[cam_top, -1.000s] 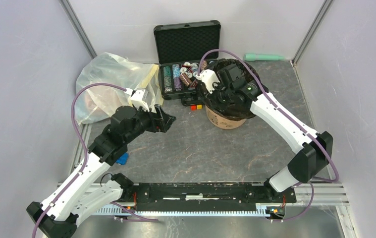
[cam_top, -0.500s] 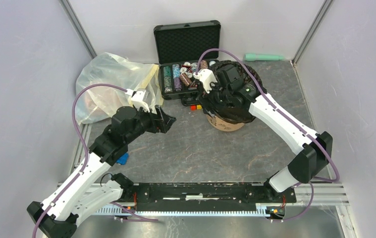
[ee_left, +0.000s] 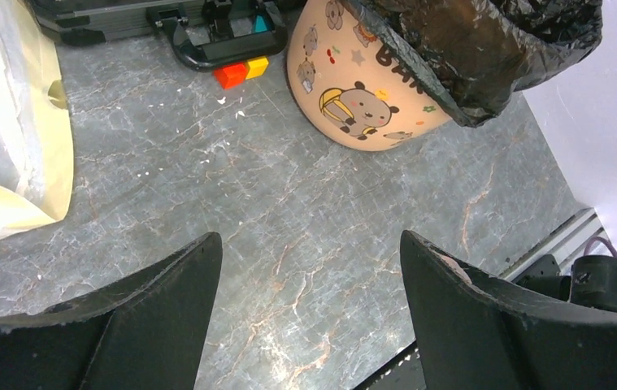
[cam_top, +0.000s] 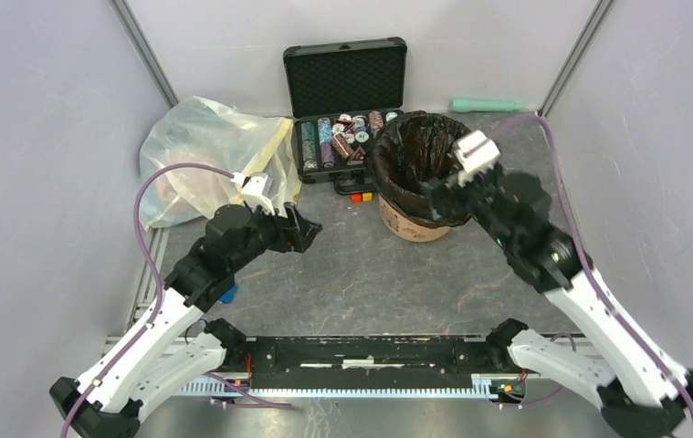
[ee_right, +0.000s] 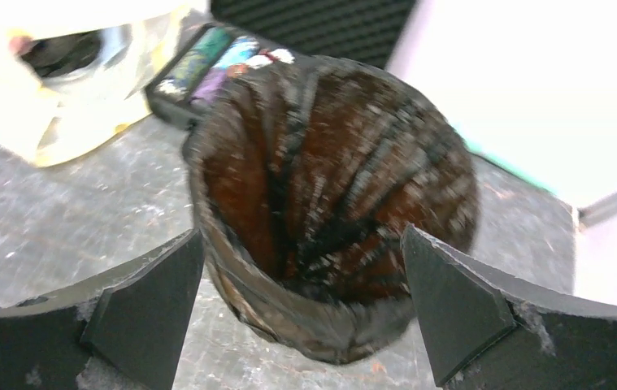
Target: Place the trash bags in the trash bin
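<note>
Since the black bag (cam_top: 413, 151) already sits inside the bin (cam_top: 413, 222), I think the job is almost done. What is left looks like tidying the bag's edge and moving away.

The bin stands on the tabletop (cam_top: 351, 283) near the far edge, a little right of the middle. It is just beside the case of chips (cam_top: 342, 137). A big pale bag (cam_top: 196, 151) lies by the far left corner.

The right end effector (ee_right: 301, 236) hangs near the bin's right side, and its camera looks down into the mouth. Its fingers are spread wide and hold nothing. The left end effector (ee_left: 309, 244) hangs over bare tabletop left of the bin, well apart from it. Its fingers are spread too, with nothing between them.

To do this well, the fingers should stay wide so they do not catch the thin, shiny bag. If the edge needs fixing, pinch only the folded part and pull it down gently. A hard pull could tip the bin or drag the bag out.

The bin stands straight up, so its long way runs up and down. Its mouth points up. The bag opens upward as well. Its top edge is folded out over the rim and hangs partway down the outside.
</note>
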### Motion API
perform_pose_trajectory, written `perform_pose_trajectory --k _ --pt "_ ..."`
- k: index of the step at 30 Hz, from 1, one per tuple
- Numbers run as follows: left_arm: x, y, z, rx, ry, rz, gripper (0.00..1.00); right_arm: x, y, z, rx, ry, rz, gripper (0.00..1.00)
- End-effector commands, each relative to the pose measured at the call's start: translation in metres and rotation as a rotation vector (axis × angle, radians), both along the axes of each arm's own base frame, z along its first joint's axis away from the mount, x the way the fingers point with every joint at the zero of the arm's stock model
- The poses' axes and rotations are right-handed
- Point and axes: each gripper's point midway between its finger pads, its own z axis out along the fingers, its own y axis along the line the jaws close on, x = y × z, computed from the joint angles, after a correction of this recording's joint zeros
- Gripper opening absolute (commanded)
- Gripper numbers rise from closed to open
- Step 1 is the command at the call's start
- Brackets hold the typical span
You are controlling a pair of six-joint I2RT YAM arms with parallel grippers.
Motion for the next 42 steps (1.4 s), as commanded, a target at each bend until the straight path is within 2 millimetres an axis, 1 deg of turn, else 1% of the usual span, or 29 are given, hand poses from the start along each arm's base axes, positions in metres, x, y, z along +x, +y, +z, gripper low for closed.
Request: perform_pose_trajectory --k 1,2,3,5,8,9,11,12,16,20,22,25,27,28,30,32,33,34,35,37,38,40,41,42 --pt "-0.004 0.005 0.001 -0.024 -0.027 0.018 0.87 0.0 -0.057 -0.008 0.144 -0.142 -0.301 0.98" --pt "-0.003 0.009 -0.002 -0.019 -0.027 0.041 0.87 -0.005 -0.07 -0.012 0.17 -0.164 -0.351 0.98" --pt "-0.003 0.01 -0.005 -0.017 -0.026 0.046 0.87 -0.008 -0.078 -0.025 0.175 -0.165 -0.384 0.98" --pt "-0.004 0.012 -0.013 -0.018 -0.015 0.055 0.87 -0.015 -0.094 -0.045 0.188 -0.179 -0.448 0.98" --pt "-0.006 0.013 -0.026 -0.036 -0.005 0.065 0.87 -0.024 -0.113 -0.081 0.198 -0.18 -0.528 0.98" --pt "-0.006 0.013 -0.03 -0.045 -0.006 0.07 0.87 -0.026 -0.118 -0.09 0.204 -0.185 -0.548 0.98" --pt "-0.007 0.013 -0.039 -0.048 0.002 0.074 0.87 -0.03 -0.125 -0.115 0.222 -0.17 -0.582 0.98" --pt "-0.007 0.014 -0.043 -0.046 0.007 0.077 0.87 -0.031 -0.128 -0.119 0.249 -0.184 -0.595 0.98" --pt "-0.005 0.022 -0.056 -0.019 0.004 0.113 0.89 -0.033 -0.133 -0.148 0.28 -0.191 -0.625 0.98" --pt "0.003 0.029 -0.068 0.008 -0.036 0.153 0.9 -0.029 -0.134 -0.184 0.216 -0.16 -0.648 0.98" --pt "0.01 0.04 -0.074 0.013 -0.053 0.228 0.91 -0.027 -0.14 -0.2 0.192 -0.131 -0.706 0.98" --pt "0.018 0.047 -0.08 0.024 -0.085 0.281 0.95 -0.022 -0.145 -0.214 0.11 -0.106 -0.746 0.98" --pt "0.022 0.051 -0.082 0.033 -0.096 0.304 0.98 -0.015 -0.145 -0.222 0.089 -0.078 -0.742 0.98" --pt "0.024 0.052 -0.083 0.041 -0.097 0.315 0.99 -0.009 -0.143 -0.228 0.093 -0.053 -0.715 0.98" --pt "0.028 0.056 -0.082 0.048 -0.102 0.345 1.0 0.001 -0.146 -0.236 0.153 -0.021 -0.693 0.98" --pt "0.031 0.058 -0.079 0.036 -0.116 0.367 1.0 0.008 -0.156 -0.243 0.185 -0.008 -0.685 0.98" --pt "0.034 0.059 -0.075 0.021 -0.133 0.373 1.0 0.009 -0.161 -0.244 0.167 -0.014 -0.691 0.98" --pt "0.036 0.059 -0.072 0.009 -0.147 0.376 1.0 0.01 -0.167 -0.246 0.131 -0.032 -0.698 0.98" --pt "0.038 0.06 -0.073 0.008 -0.15 0.379 1.0 0.01 -0.171 -0.248 0.071 -0.051 -0.692 0.98" --pt "0.044 0.063 -0.073 0.014 -0.151 0.395 1.0 0.008 -0.176 -0.247 0.008 -0.119 -0.677 0.98" --pt "0.048 0.064 -0.074 0.03 -0.15 0.403 1.0 0.003 -0.179 -0.252 -0.02 -0.142 -0.67 0.98" --pt "0.055 0.069 -0.076 0.063 -0.152 0.432 1.0 -0.003 -0.181 -0.252 -0.013 -0.197 -0.661 0.98" --pt "0.058 0.071 -0.075 0.071 -0.162 0.448 1.0 -0.006 -0.183 -0.246 0.016 -0.245 -0.664 0.98" --pt "0.061 0.073 -0.074 0.085 -0.179 0.458 1.0 -0.008 -0.184 -0.242 -0.004 -0.275 -0.657 0.98"
